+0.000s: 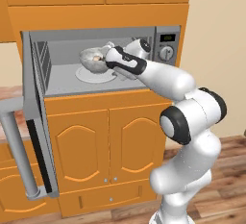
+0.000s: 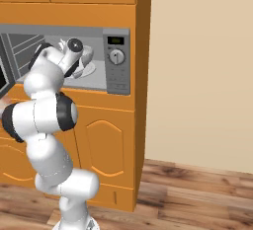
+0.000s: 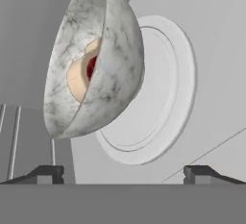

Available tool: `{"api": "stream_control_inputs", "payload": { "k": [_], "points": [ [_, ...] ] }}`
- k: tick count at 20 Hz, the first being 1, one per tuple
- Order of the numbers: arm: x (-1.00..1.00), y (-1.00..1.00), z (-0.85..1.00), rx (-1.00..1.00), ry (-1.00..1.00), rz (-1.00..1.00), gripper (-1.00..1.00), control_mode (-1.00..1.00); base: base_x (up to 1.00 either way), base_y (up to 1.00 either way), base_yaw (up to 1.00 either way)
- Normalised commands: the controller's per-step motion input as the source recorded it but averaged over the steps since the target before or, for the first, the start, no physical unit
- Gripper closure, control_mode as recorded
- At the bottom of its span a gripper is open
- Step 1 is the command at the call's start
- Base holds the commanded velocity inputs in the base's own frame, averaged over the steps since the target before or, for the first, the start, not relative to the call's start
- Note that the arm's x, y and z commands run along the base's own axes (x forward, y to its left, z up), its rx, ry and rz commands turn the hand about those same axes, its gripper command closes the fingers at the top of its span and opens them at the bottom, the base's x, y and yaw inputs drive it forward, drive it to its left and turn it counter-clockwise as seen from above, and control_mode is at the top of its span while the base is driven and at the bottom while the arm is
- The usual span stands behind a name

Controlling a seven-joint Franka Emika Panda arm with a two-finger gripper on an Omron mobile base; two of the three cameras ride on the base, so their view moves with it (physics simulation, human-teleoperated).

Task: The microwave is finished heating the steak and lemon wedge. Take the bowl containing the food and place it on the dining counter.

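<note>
The wide grey-framed built-in microwave (image 1: 103, 64) sits in the upper middle of the left base frame with its black glass door (image 1: 36, 122) swung wide open toward the lower left, long grey bar handle (image 1: 19, 153) sticking out. Its side panel with the round dial (image 1: 166, 52) is at the right end of the box. The white arm reaches up from the lower right straight into the cavity.

Inside, the small mottled whitish-grey stone-looking bowl (image 3: 93, 59) sits over the flat white round plate (image 3: 153, 93), upper left of the hand frame. You can spot a bit of the red-brown steak (image 3: 91, 67) in it, next to something pale yellowish.

The two-finger gripper (image 3: 124, 174) has its jaws spread wide, dark tips at the bottom corners of the hand frame, nothing between them. The bowl is just ahead of the tips, not touching as far as the hand frame shows.
</note>
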Motion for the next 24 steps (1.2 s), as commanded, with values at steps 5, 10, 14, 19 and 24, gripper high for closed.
{"api": "stream_control_inputs", "payload": {
  "k": [5,10,14,19,24],
  "points": [
    [0.38,0.13,-0.01,0.0,0.0,-0.03,-1.0,-1.0,0.0,0.0,0.0],
    [0.06,0.0,0.09,0.04,-0.04,0.0,-1.0,-1.0,0.0,0.0,0.0],
    [0.48,0.0,0.0,0.0,0.0,0.0,-1.0,-1.0,0.0,0.0,0.0],
    [0.57,0.0,0.0,0.0,0.0,0.0,-1.0,-1.0,0.0,0.0,0.0],
    [0.48,0.0,-0.01,0.0,0.0,0.0,-1.0,-1.0,0.0,0.0,0.0]
  ]
}}
